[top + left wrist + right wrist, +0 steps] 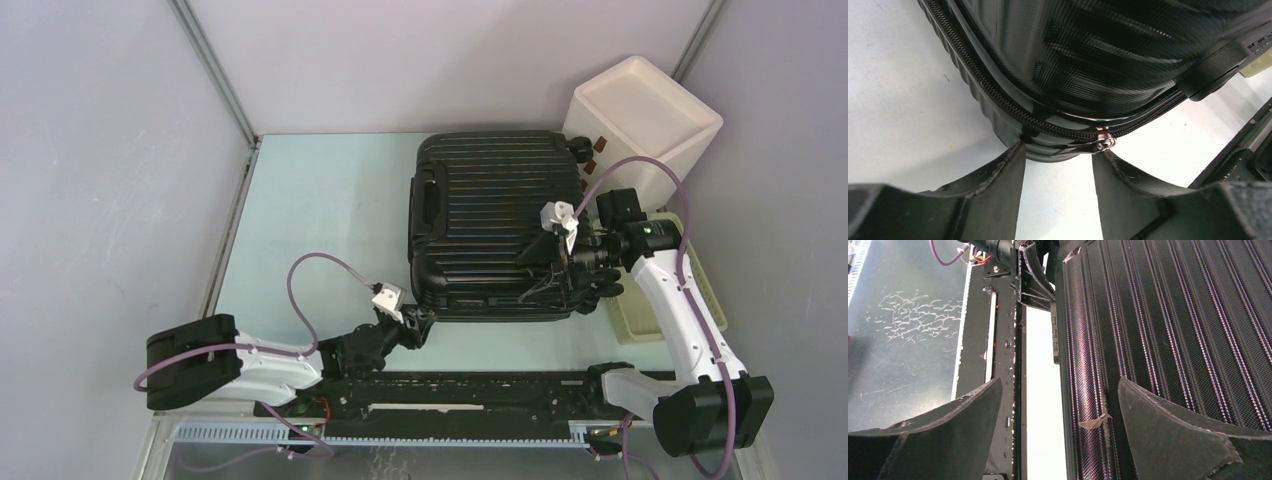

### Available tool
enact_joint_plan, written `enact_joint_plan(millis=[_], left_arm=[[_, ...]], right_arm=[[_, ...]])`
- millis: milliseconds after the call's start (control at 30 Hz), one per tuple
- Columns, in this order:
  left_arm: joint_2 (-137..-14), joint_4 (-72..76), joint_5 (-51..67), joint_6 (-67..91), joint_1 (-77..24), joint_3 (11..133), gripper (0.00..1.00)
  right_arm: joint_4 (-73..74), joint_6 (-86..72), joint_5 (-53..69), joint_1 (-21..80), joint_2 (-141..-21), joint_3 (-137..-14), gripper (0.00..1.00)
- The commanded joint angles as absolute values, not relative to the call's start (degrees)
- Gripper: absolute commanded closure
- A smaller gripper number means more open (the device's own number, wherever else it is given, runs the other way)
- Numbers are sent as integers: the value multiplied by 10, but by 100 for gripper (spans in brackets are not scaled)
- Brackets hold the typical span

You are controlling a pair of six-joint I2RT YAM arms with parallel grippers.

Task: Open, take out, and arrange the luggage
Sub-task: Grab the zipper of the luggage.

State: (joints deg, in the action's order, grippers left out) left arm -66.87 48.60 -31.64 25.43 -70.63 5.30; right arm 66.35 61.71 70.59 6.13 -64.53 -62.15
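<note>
- While the luggage [495, 225] lies shut at table centre, unzipping is the step in hand.
- Left gripper [1058, 150], at its 7 o'clock corner: jaws parted, clamping nothing; zipper pull [1104, 143] beside one fingertip.
- Right gripper [555, 275], at 5 o'clock: spread wide, empty.
- Next move likely requires pinching the pull.

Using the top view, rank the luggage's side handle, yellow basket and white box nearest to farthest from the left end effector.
1. side handle, on the luggage's left edge
2. yellow basket, right side
3. white box, back right
</note>
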Motion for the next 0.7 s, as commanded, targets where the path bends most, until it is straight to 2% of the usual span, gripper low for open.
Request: enact_joint_plan(millis=[0, 367, 667], left_arm=[[-667, 512, -363, 251, -712, 80, 46], [-610, 431, -412, 224, -736, 85, 62], [-601, 446, -354, 175, -736, 77, 58]], right_arm=[[663, 623, 673, 65, -648, -616, 5], [664, 622, 667, 69, -652, -616, 5], [664, 623, 666, 71, -653, -616, 5]])
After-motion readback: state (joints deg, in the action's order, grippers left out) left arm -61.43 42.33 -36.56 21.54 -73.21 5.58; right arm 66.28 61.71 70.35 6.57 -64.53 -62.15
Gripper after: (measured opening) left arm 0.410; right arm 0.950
